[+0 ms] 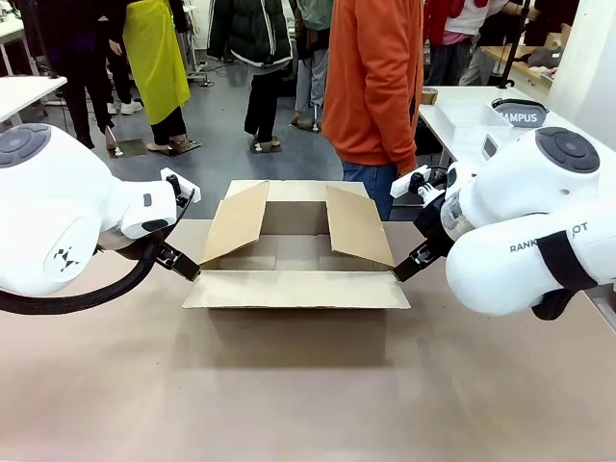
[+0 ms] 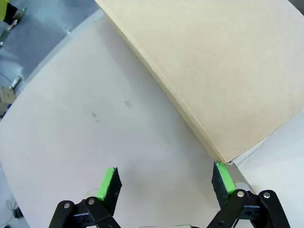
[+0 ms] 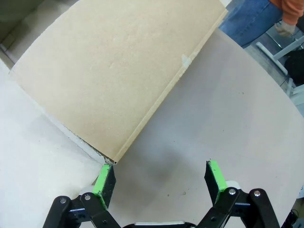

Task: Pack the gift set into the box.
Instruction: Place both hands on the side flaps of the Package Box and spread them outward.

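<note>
- Left pincer (image 1: 189, 269) hung released, its green pads (image 2: 108, 183) spread wide, at the 9 o'clock corner of the near flap (image 1: 296, 290) of the box (image 1: 294, 337); one pad sat just beside that corner, with nothing between the jaws
- Right pincer (image 1: 405, 267) mirrored it at 3 o'clock, also released, with one pad just beside the flap's other corner
- The box stood open mid-table (image 1: 289, 423), its near flap folded out flat toward 6 o'clock, while the two side flaps (image 1: 237, 219) stood up and leaned inward over the mouth
- Gift set (image 1: 520, 115) lay well apart on a white side table (image 1: 431, 135) at about 2 o'clock from the box, behind the right arm, the grey pouch's lettering partly showing; a person (image 1: 373, 87) in an orange top stood at 12 o'clock
- The step in hand seemed to be readying the mouth, not yet packing
- To do it well, both pincers probably needed to hold the flap corners down evenly, so the box neither slid nor twisted
- The inward-leaning side flaps likely wanted pushing out toward 9 and 3 o'clock first, since they narrowed the opening for the tray
- Pads were best kept off the cardboard's edge to avoid creasing it
</note>
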